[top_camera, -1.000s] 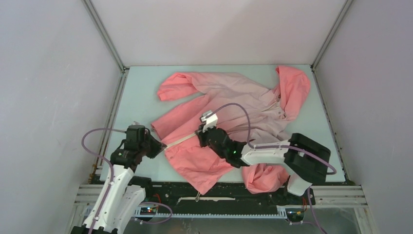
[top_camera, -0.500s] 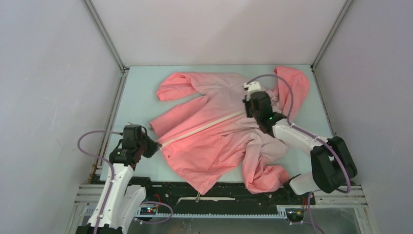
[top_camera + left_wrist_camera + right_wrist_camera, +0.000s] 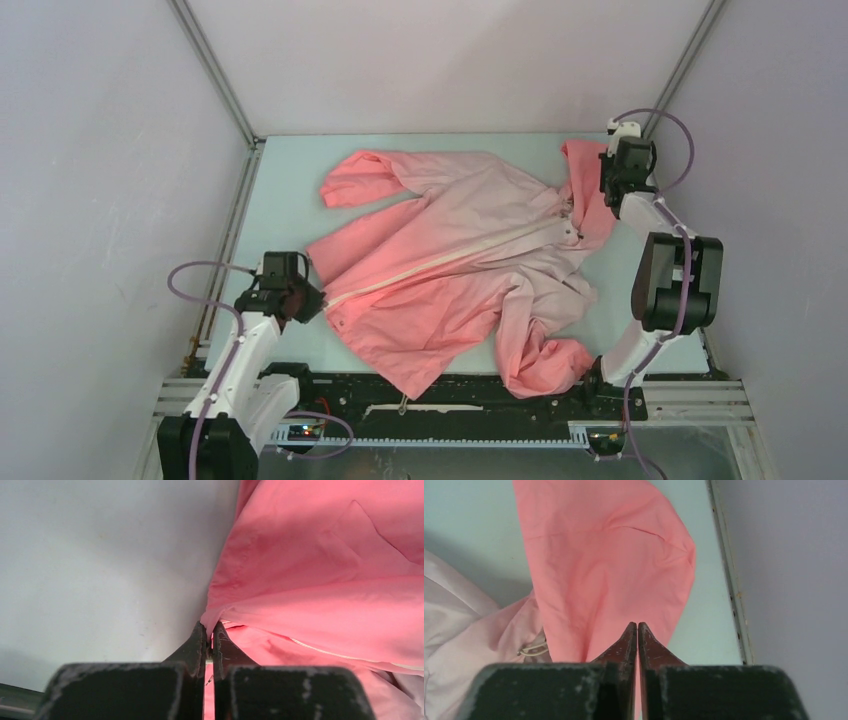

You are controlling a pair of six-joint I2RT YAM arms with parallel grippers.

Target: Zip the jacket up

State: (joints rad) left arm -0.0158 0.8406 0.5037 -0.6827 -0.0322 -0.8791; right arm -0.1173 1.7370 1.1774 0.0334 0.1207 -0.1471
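Note:
The coral-to-pale-pink jacket (image 3: 450, 270) lies spread on the table with its hood (image 3: 590, 185) at the far right. Its whitish zipper strip (image 3: 450, 255) runs diagonally as one closed line from the hem to the collar. My left gripper (image 3: 318, 300) is shut on the jacket's hem corner at the low end of the zipper. The left wrist view shows the left gripper (image 3: 210, 626) pinching that pink fabric (image 3: 325, 570). My right gripper (image 3: 610, 178) is shut and empty above the hood's right edge. In the right wrist view the right gripper (image 3: 637, 626) hovers over the hood (image 3: 599, 555).
The enclosure's right wall and metal rail (image 3: 729, 580) are close beside my right gripper. A pale drawstring loop (image 3: 531, 649) lies at the collar. One sleeve (image 3: 545, 365) is bunched at the table's near edge, and the other sleeve (image 3: 355, 180) lies at the far left.
My right gripper travelled from the lower zipper up along it to the collar, then on past the hood to the far right. The front now lies closed. My left gripper kept its hold.

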